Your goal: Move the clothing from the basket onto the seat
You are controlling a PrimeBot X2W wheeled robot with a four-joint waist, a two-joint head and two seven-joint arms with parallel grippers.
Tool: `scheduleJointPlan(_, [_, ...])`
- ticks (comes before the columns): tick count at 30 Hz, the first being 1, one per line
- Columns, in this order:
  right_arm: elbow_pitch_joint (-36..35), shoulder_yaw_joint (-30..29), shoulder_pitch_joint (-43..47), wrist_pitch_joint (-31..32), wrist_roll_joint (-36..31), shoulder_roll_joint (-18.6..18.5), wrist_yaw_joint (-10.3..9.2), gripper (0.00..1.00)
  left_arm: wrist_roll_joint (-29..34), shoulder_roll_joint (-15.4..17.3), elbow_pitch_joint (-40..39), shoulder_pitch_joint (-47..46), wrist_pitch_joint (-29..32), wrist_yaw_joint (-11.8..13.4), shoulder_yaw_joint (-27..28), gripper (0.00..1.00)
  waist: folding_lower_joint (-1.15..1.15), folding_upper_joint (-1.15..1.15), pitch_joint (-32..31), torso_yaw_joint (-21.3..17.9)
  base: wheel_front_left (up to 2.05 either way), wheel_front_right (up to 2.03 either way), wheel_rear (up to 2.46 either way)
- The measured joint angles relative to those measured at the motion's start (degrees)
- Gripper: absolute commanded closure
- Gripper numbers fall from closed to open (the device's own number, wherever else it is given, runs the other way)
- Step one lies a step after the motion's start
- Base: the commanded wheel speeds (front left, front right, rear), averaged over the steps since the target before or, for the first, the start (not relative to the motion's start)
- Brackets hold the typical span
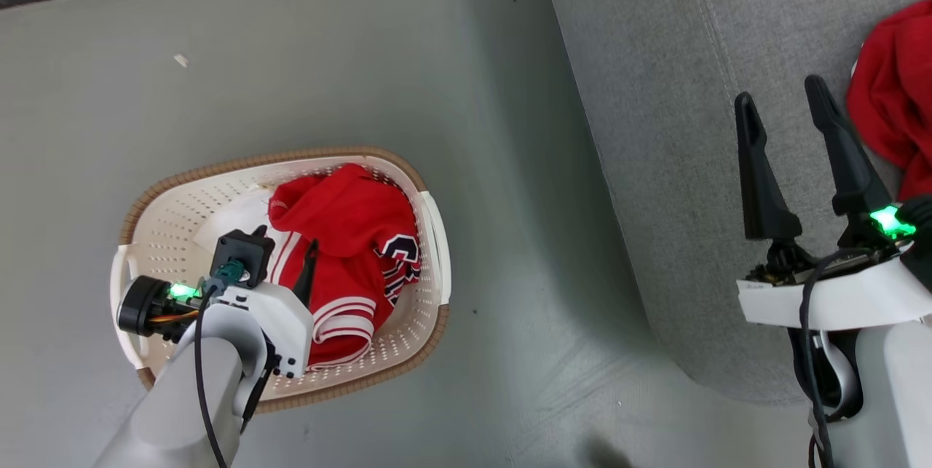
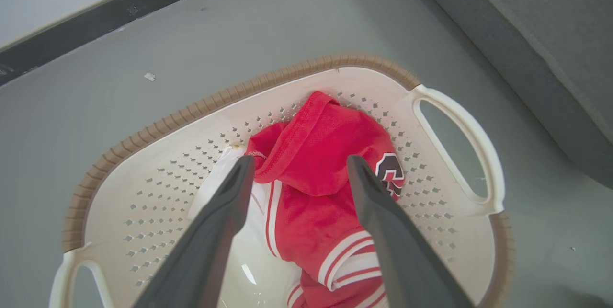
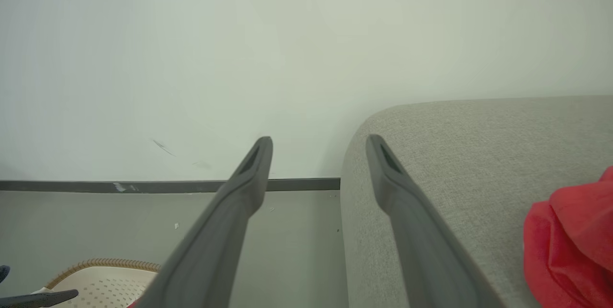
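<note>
Red clothing (image 1: 342, 235) in basket (image 1: 171, 220), more on seat (image 1: 655, 89)

Navy-and-white letter logo (image 2: 390, 174), perhaps a C, on the red clothing (image 2: 316, 154).

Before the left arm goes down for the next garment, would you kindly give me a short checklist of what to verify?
1. Left gripper open, nothing held: ok.
2. Left gripper above the red garment in the basket: ok.
3. Only one garment in line with the fingers: cannot tell; the white piece lies close beside the red garment.
4. Right gripper open and empty, over the seat: ok.
5. Bare room on the seat beside the red pile: ok.
</note>
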Motion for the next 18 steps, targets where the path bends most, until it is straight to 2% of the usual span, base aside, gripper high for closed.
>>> scheduleJointPlan(18, [-0.96,1.65,-6.27,0.00,2.38,-0.01,0.00,0.00,-0.60,2.76,7.09,-6.48,-0.20,-0.03,3.48,0.00,0.00,0.00,9.20,-4.97,0.00,0.00,0.00])
